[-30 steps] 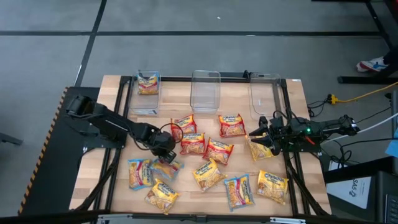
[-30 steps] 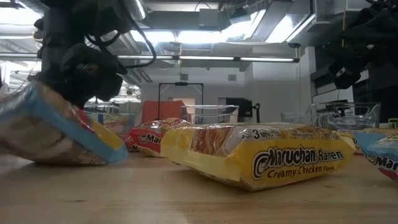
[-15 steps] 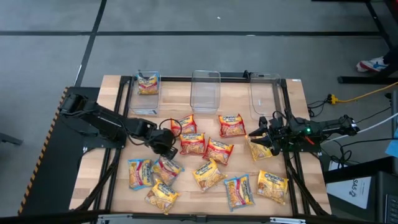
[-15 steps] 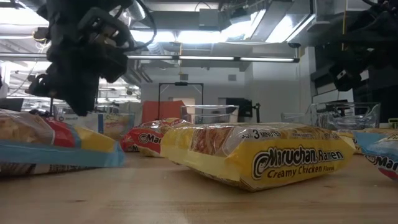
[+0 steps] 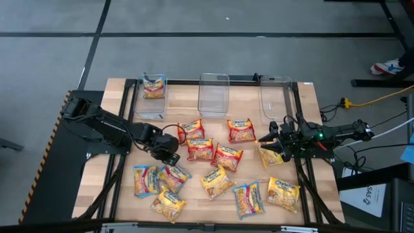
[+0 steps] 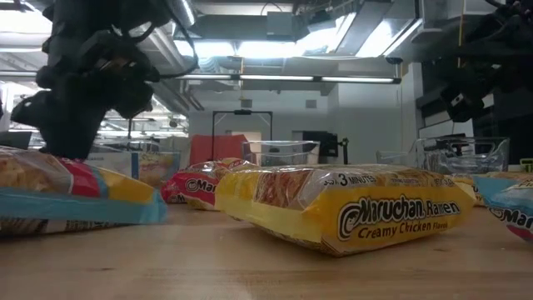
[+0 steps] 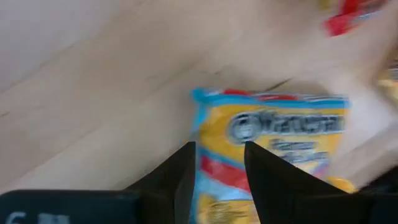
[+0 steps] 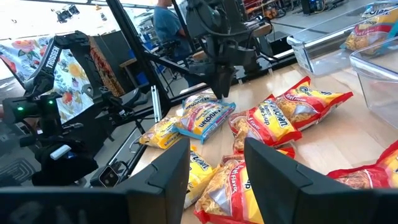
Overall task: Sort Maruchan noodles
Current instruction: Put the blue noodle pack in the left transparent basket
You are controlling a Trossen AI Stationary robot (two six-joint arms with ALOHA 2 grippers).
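Maruchan noodle packets in red, yellow and blue lie scattered flat on the wooden table (image 5: 304, 116). My left gripper (image 5: 169, 155) hangs open just above a blue-edged packet (image 5: 173, 173), which lies flat on the table; the same packet (image 7: 267, 134) shows beyond the parted fingers, untouched. In the low view the left gripper (image 6: 60, 137) stands over this packet (image 6: 71, 196). My right gripper (image 5: 272, 144) waits open at the table's right side, above a yellow packet (image 5: 268, 155), with nothing between its fingers (image 8: 171, 177).
Three clear bins stand along the far edge: the left bin (image 5: 152, 103) holds one blue packet (image 5: 154, 87); beside it stand the middle bin (image 5: 213, 94) and the right bin (image 5: 275, 97). Red packets (image 5: 213, 150) cluster at mid-table. Yellow (image 5: 217, 181) and blue (image 5: 249, 197) packets lie near the front edge.
My left gripper has opened and let go of the blue-edged packet. The packet, which it held tipped up at one end, has dropped flat onto the table. The gripper has risen clear of it.
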